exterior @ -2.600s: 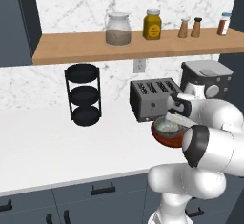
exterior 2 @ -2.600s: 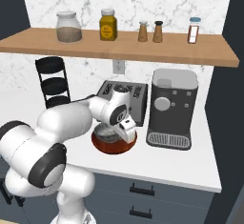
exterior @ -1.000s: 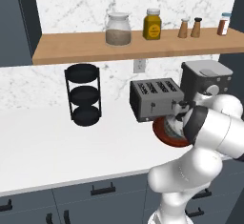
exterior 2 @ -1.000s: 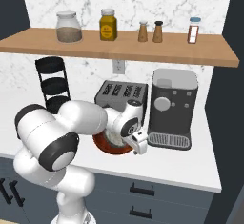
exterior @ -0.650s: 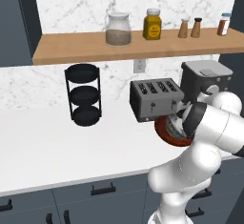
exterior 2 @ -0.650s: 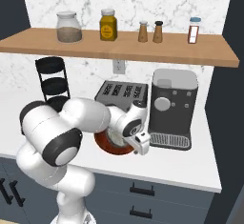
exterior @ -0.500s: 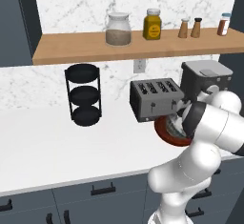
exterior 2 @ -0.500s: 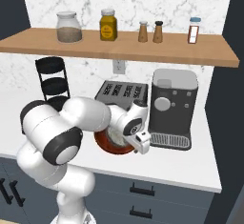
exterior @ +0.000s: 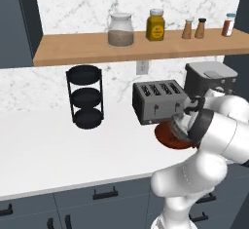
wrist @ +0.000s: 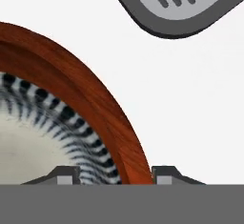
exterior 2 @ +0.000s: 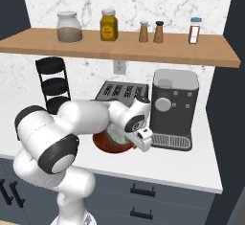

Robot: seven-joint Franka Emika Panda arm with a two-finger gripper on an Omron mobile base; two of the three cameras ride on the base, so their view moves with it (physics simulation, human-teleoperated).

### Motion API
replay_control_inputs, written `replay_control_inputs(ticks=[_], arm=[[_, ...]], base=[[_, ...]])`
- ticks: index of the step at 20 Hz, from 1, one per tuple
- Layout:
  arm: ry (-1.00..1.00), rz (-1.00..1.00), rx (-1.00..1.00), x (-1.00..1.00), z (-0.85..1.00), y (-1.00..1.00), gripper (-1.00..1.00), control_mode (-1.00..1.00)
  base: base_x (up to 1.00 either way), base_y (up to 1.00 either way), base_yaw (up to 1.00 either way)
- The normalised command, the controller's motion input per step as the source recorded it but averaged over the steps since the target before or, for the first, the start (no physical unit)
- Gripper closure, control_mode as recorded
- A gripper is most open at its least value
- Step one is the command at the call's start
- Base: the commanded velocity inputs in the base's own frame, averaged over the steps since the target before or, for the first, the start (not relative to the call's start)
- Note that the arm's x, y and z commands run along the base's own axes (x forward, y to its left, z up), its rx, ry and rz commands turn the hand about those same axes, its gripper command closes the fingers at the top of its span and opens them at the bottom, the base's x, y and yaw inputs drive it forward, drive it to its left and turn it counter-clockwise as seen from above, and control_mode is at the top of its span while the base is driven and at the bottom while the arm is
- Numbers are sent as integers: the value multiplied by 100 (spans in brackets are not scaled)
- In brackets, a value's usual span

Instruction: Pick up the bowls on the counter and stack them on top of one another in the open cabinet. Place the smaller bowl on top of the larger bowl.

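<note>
Item one: the larger bowl (wrist: 95, 104), glossy red-brown, which I see standing on the white worktop (exterior: 58, 145) in front of the toaster (exterior: 158, 101) and left of the coffee machine (exterior 2: 174, 106). The smaller bowl inside it is pale with a dark striped band in the hand view. Item two: the pincer (wrist: 114, 174), lowered over the larger bowl's rim, one fingertip inside and one outside, jaws half narrowed; I cannot tell whether they grip the rim. Item three: the wooden shelf (exterior: 136, 52) above, carrying a glass jar (exterior: 120, 29), a yellow jar (exterior: 156, 25) and shakers. Item four: a black three-tier rack (exterior: 85, 96), well left of the bowl.
</note>
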Motion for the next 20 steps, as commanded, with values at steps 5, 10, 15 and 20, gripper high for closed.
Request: replay_control_inputs(ticks=[5, 10, 15, 20], arm=[[-19, 0, 0, -56, 93, 22, 100, -100], [-19, 0, 1, -75, 100, 47, 100, -100], [-19, 0, 8, -72, 100, 74, 100, -100], [-14, 0, 14, -54, 100, 97, 100, -100]], base=[[0, 0, 0], [0, 0, 0], [0, 0, 0], [0, 0, 0]])
